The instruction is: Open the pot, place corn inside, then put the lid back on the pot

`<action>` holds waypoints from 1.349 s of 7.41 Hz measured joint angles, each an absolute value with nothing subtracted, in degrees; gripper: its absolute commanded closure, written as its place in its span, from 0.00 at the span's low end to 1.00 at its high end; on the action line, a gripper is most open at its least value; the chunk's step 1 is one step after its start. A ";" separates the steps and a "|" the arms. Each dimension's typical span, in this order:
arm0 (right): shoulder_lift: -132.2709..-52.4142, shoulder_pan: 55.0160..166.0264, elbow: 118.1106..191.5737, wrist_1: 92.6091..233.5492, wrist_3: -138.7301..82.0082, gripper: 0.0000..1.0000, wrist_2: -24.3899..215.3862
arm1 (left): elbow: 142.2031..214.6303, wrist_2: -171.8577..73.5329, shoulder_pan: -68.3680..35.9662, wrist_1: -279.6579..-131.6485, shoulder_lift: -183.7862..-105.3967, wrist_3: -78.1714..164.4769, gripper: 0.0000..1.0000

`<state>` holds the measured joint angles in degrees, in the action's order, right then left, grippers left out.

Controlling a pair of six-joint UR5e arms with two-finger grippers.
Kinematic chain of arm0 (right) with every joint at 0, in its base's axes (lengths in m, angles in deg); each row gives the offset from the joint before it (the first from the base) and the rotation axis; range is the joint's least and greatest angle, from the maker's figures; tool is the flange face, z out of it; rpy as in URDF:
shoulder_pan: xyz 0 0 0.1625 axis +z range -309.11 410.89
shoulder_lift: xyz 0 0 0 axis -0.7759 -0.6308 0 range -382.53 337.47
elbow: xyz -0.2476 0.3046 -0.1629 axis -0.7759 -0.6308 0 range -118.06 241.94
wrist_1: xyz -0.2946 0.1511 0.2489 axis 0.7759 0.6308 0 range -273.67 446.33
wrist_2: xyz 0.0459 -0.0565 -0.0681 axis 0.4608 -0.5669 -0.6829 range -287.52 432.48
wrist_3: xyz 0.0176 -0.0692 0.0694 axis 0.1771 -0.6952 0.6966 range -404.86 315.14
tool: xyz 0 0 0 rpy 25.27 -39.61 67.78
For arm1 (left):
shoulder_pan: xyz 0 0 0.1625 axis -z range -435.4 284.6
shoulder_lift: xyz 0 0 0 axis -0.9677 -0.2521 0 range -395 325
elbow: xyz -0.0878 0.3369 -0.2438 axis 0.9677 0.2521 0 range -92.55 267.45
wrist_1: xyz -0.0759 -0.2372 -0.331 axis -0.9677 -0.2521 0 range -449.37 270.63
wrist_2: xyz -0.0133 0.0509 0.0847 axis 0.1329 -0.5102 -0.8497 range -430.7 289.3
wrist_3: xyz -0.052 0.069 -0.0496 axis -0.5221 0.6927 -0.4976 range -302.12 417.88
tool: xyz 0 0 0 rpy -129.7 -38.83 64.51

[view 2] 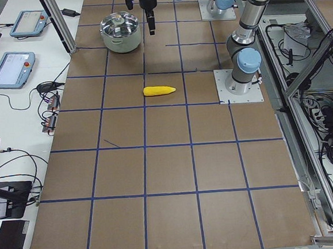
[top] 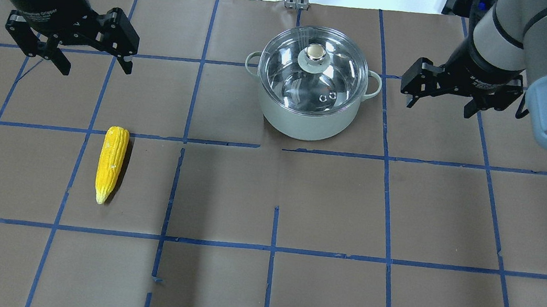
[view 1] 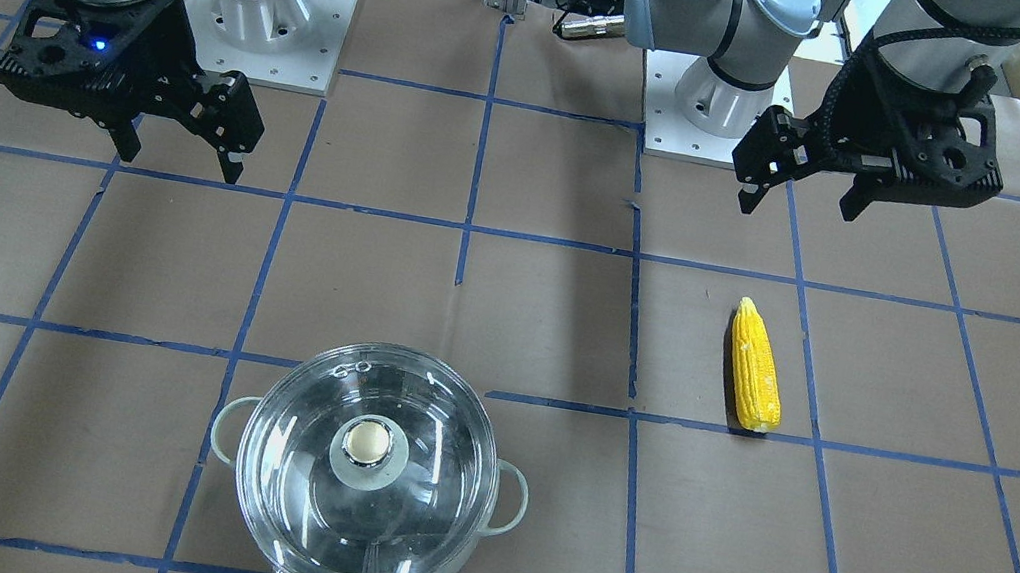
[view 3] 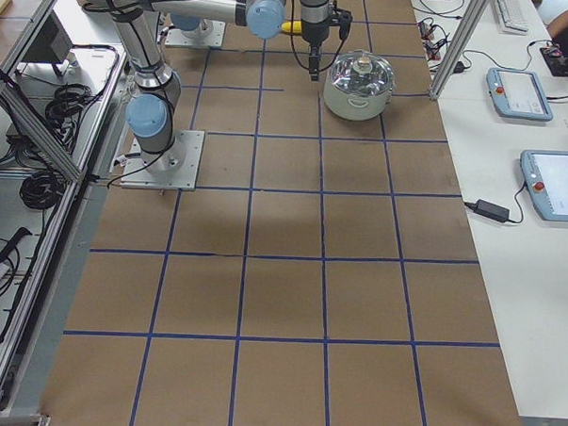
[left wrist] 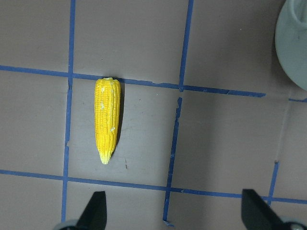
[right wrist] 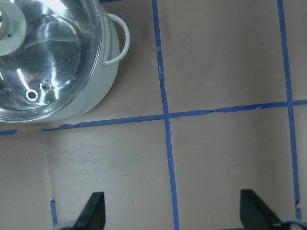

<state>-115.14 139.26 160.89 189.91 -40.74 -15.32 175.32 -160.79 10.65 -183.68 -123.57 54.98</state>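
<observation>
A brown worktop marked into squares by blue tape lines is shown, with 2 arms held above it. The pot is stood upright at the far side of the worktop, close to the middle and slightly to the right. The lid is seated on the pot's rim and closes it, with the knob at the centre. 2 pale loop handles are seen on the pot, 1 to the left and 1 to the right. The corn is laid flat on the left part of the worktop, well apart from the pot and nearer the robot than the pot is. It lies just beside a tape line, and its pointed end is turned toward the robot. The left end effector is held above the left side of the worktop, clear of the corn, with its jaws spread wide and nothing between them. The right end effector is held in the air just to the right of the pot without touching it; its jaws are likewise spread apart and empty. In the left wrist view the corn is seen whole beyond the 2 fingertips, and in the right wrist view only the pot's right part with 1 handle is caught.
</observation>
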 measured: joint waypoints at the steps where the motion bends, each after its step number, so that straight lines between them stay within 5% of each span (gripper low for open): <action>1: -115.13 139.17 161.17 189.56 -40.08 0.00 -15.07 | 175.36 -160.79 10.65 -183.68 -123.54 54.98 0.00; 5: -115.32 139.42 162.83 190.16 -38.22 0.00 -15.54 | 175.39 -160.78 10.65 -183.68 -123.45 54.98 0.00; 10: -105.93 146.59 146.04 185.01 -34.71 0.00 -16.02 | 175.43 -160.78 10.65 -183.68 -123.42 54.98 0.00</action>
